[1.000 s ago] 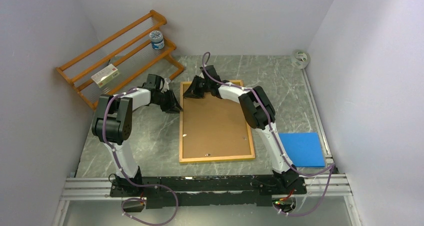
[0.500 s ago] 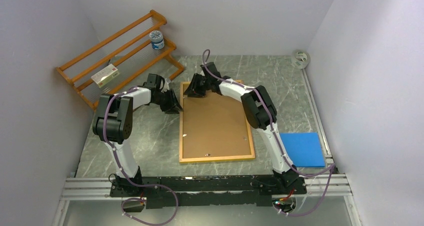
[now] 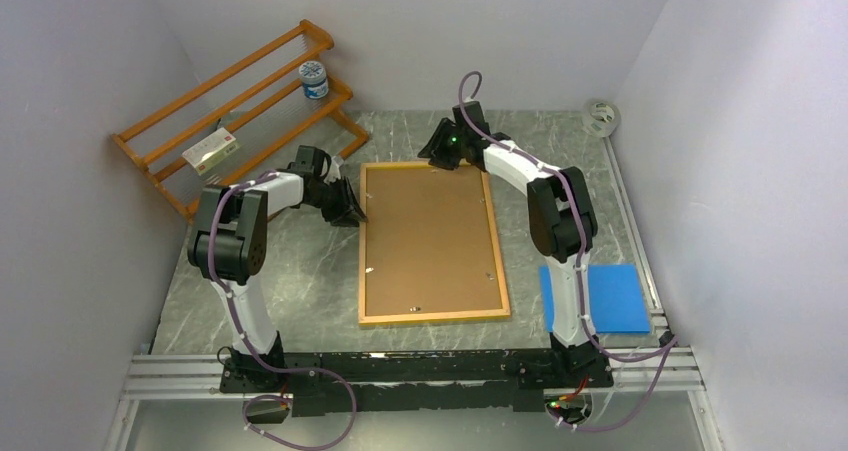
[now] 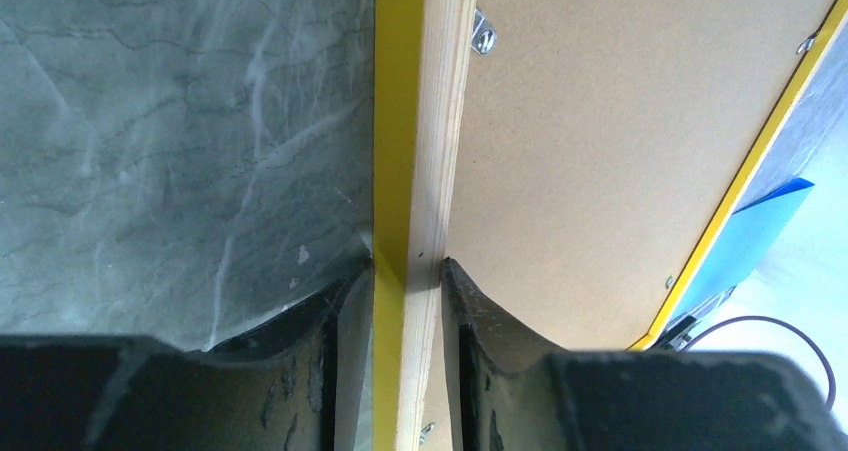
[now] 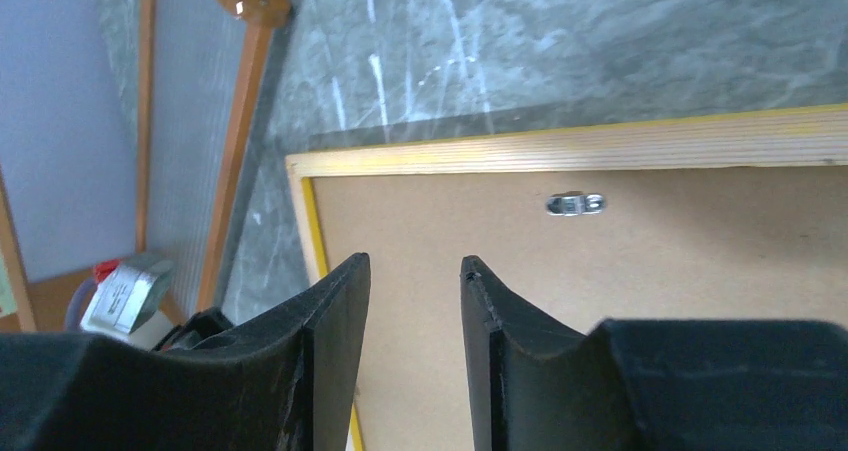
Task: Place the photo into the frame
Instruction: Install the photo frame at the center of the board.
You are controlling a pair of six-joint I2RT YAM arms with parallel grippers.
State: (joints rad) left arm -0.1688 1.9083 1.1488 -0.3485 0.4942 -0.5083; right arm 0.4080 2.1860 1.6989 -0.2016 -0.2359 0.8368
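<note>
Marble top (image 3: 290, 271), frame (image 4: 405, 151) left rail btwn L tool (image 4: 408, 271) jaws

Frame (image 3: 430, 316): large, thin, rectangular, with a pale plain-wood back and a yellow outer edge. It lies flat and back-up on the worktop (image 3: 300, 281), long sides running away from the arm bases. A brown backing board (image 3: 425, 236) fills the opening, with small metal clips (image 4: 484, 39) on the board near the rails. The left long rail passes between the left fingers (image 4: 300, 371), whose tips sit against both of its sides. The far-left corner lies just ahead of the right fingers (image 5: 335, 341), which hang above the board with nothing between them. The far short rail and a metal hanger (image 5: 576, 204) lie beyond them.
</note>
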